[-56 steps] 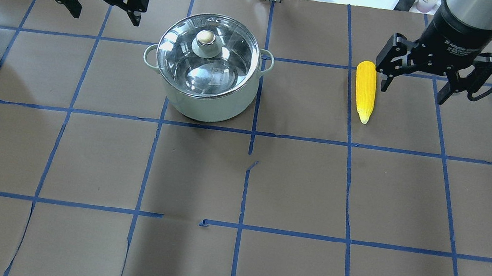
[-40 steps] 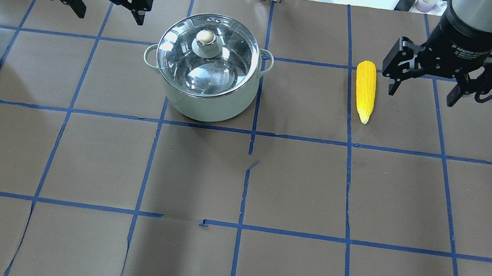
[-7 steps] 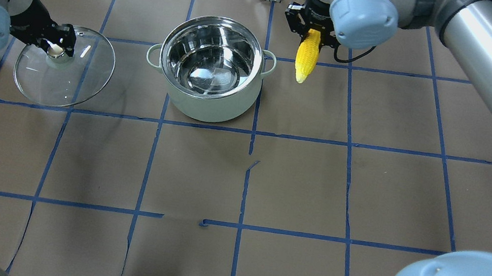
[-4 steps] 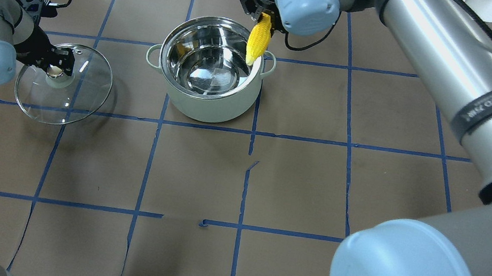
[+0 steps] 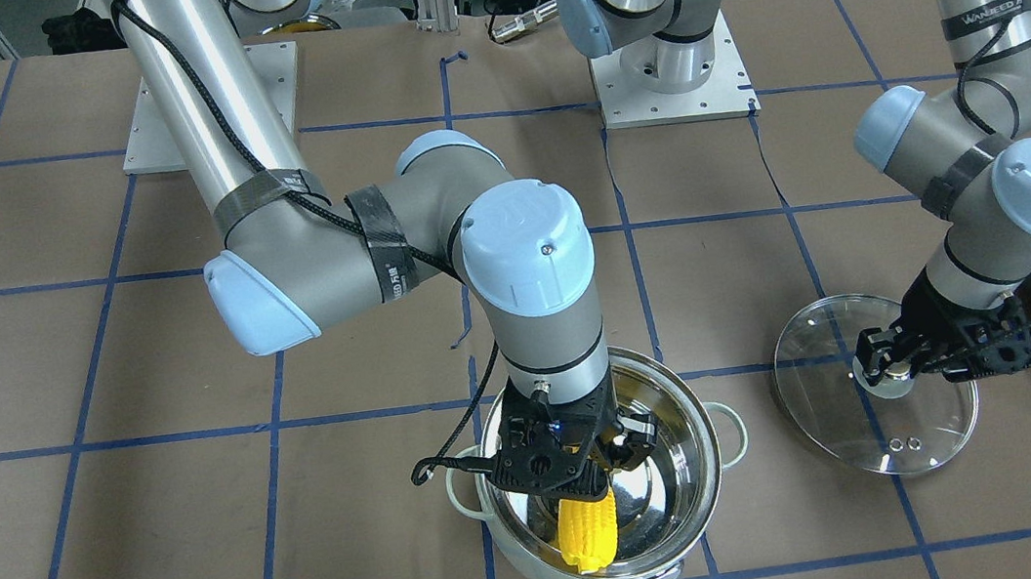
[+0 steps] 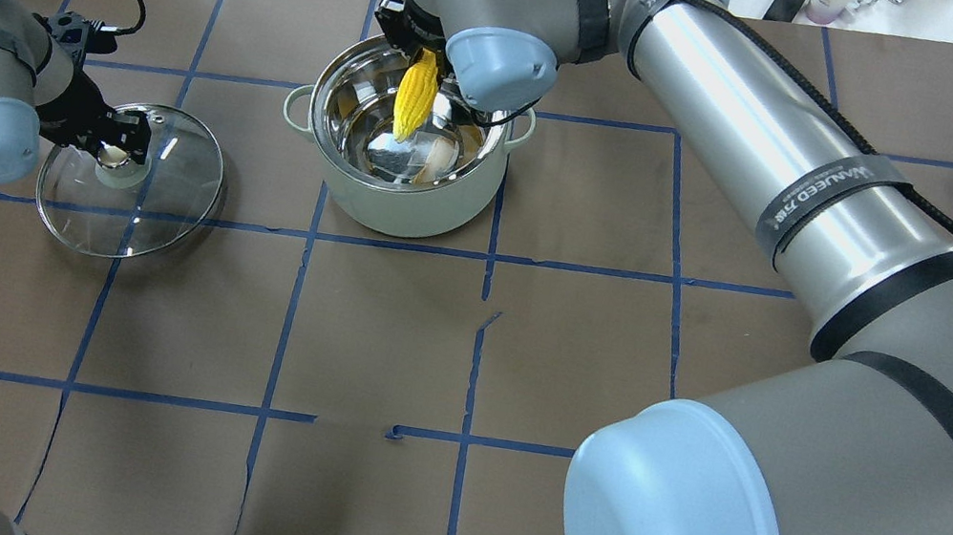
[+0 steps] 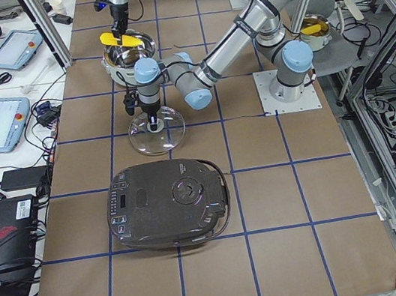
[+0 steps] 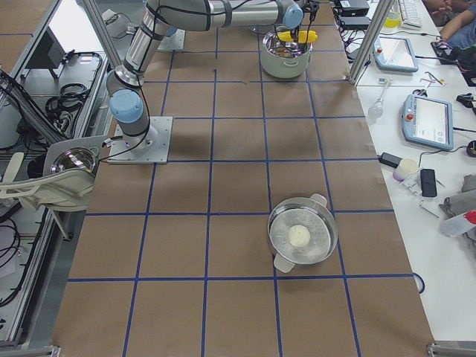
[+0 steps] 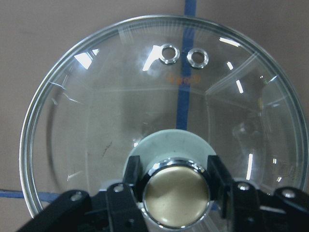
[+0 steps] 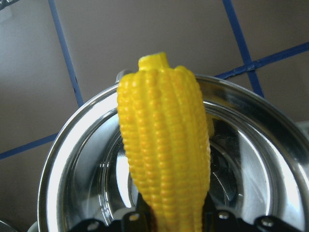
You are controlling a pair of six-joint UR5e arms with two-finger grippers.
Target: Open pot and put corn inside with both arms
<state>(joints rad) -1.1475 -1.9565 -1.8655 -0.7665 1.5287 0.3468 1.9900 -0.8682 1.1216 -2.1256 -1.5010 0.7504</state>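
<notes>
The pot (image 6: 409, 208) stands open on the table, lid off, and also shows in the front view (image 5: 694, 425). My right gripper (image 6: 421, 65) is shut on the middle of the yellow corn (image 6: 416, 98). The corn is held roughly level over the pot's opening, as the front view (image 5: 587, 529) and right wrist view (image 10: 164, 159) show. My left gripper (image 6: 112, 148) is shut on the knob (image 9: 177, 191) of the glass lid (image 6: 147, 212). It holds the lid low over the table to the pot's left. I cannot tell whether the lid touches the table.
A large black appliance (image 7: 169, 202) sits on the robot's far left, close to the lid (image 5: 888, 440). A second steel pot (image 8: 301, 238) with something white inside stands on the robot's right. Cables and devices lie beyond the table's far edge.
The lid has come off the pot and the corn off the table. Over the last second, the right gripper carried the corn left over the pot's opening, and the left lowered the lid.
</notes>
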